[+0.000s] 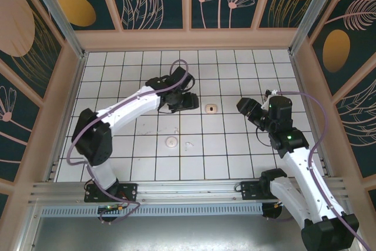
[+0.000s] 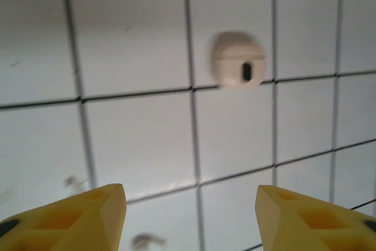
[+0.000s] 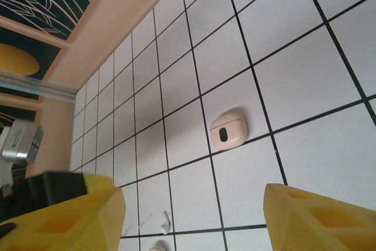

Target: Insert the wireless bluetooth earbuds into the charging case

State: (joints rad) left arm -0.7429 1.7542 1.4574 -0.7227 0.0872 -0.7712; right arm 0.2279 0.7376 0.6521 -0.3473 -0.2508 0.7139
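The charging case (image 1: 211,109), pale pink-beige with a dark spot, lies flat on the white tiled floor between the two arms; its lid looks shut. It also shows in the left wrist view (image 2: 239,63) and the right wrist view (image 3: 229,129). A tiny pale earbud (image 1: 188,144) lies loose nearer the arms, seen too as a small curved bud (image 3: 165,221). My left gripper (image 1: 195,101) hangs just left of the case, open, nothing between its yellow fingers (image 2: 88,218). My right gripper (image 1: 242,107) hovers to the case's right, open and empty (image 3: 194,218).
A flat white round disc (image 1: 171,141) lies just left of the earbud. Peach-coloured walls (image 1: 188,39) close in the floor at the back and both sides. Part of the left arm (image 3: 20,142) shows at the left of the right wrist view.
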